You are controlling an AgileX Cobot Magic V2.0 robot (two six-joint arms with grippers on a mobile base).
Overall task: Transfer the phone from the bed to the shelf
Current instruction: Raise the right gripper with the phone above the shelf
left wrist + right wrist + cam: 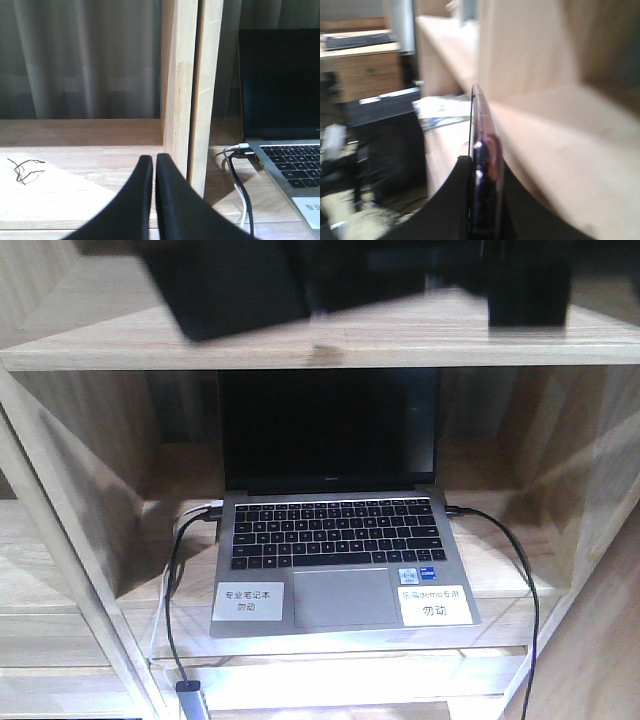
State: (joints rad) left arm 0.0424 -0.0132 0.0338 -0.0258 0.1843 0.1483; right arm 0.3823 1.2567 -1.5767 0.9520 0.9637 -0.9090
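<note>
My right gripper point(484, 166) is shut on the phone point(481, 120). I see the phone edge-on: a slim glossy dark slab with a pinkish edge, standing upright out of the fingers. It sits close beside a pale board of the shelf point(560, 135), which fills the right of the blurred right wrist view. My left gripper point(154, 160) is shut with nothing between its black fingers. It hovers over a bare shelf board point(75, 190), just left of a wooden upright point(180, 90). The bed is out of view.
An open silver laptop point(335, 540) with a black screen fills the shelf's middle compartment, and cables point(175, 580) trail off its sides. Dark blurred shapes point(240, 285) hang at the top over the upper board point(300, 352). Dark furniture point(385, 145) stands left of the phone.
</note>
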